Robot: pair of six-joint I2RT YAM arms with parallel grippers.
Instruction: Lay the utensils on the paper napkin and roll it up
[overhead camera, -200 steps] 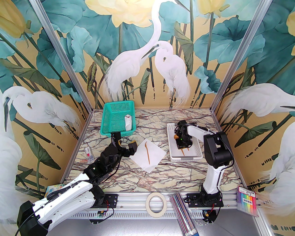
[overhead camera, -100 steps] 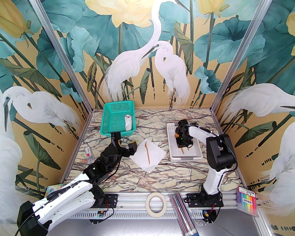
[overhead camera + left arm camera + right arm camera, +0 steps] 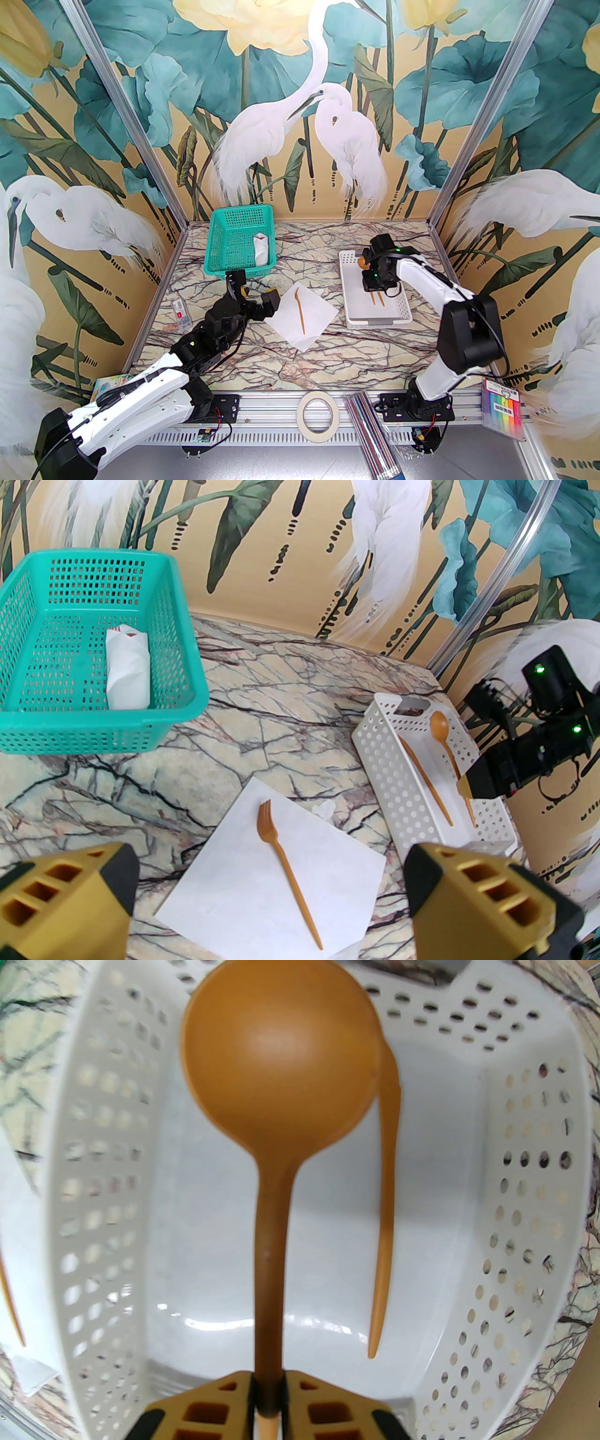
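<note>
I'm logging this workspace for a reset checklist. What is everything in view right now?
napkin: one, white, flat mid-table
fork: one, orange-brown, on napkin
tray: one, white, right of napkin
knife: one, orange-brown, in tray
spoon: one, orange-brown, gripped at tray
basket: one, green, far left
rolled bundle: one, white, in basket
clear box: one, clear, left edge
tape ring: one, pale, near rail
striped tube: one, dark, near rail
marker pack: one, multicoloured, near right
left hand: one, yellow-black, open beside napkin
right hand: one, yellow-black, shut on spoon
</note>
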